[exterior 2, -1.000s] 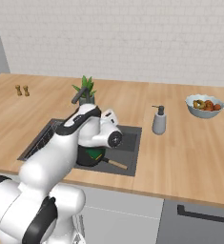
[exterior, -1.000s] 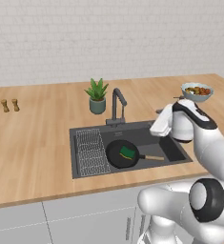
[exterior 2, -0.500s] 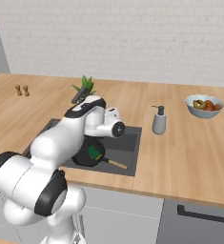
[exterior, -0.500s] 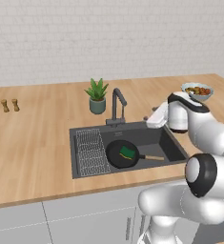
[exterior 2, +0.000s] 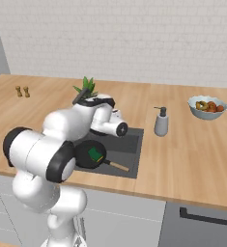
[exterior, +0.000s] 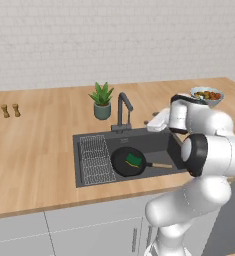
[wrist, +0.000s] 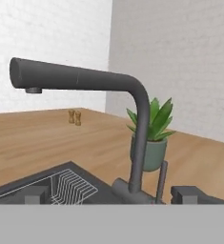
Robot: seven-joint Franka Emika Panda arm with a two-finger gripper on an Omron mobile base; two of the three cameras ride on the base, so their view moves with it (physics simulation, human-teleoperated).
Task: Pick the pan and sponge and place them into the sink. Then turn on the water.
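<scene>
The black pan (exterior: 125,162) lies in the dark grey sink (exterior: 156,141), its wooden handle (exterior: 161,165) pointing right. The green sponge (exterior: 134,160) rests inside the pan (exterior 2: 88,155). My gripper (exterior: 150,123) hovers over the sink's back right edge, aimed at the faucet (exterior: 122,112). In the hand view the gripper (wrist: 111,195) is open, and its fingertips (wrist: 35,194) stand wide apart with nothing between them. The faucet (wrist: 141,128) rises just ahead, its spout (wrist: 70,76) reaching left and a thin upright lever (wrist: 161,180) at its right. No water is running.
A potted plant (exterior: 102,101) stands behind the faucet. The wire rack (exterior: 95,159) fills the sink's left side. A soap dispenser (exterior 2: 161,121) and a fruit bowl (exterior 2: 208,107) are on the counter to the right. Two small shakers (exterior: 11,110) stand far left.
My hand has swung from over the sink's right edge back and left toward the faucet. The pan and sponge have stayed in the sink.
</scene>
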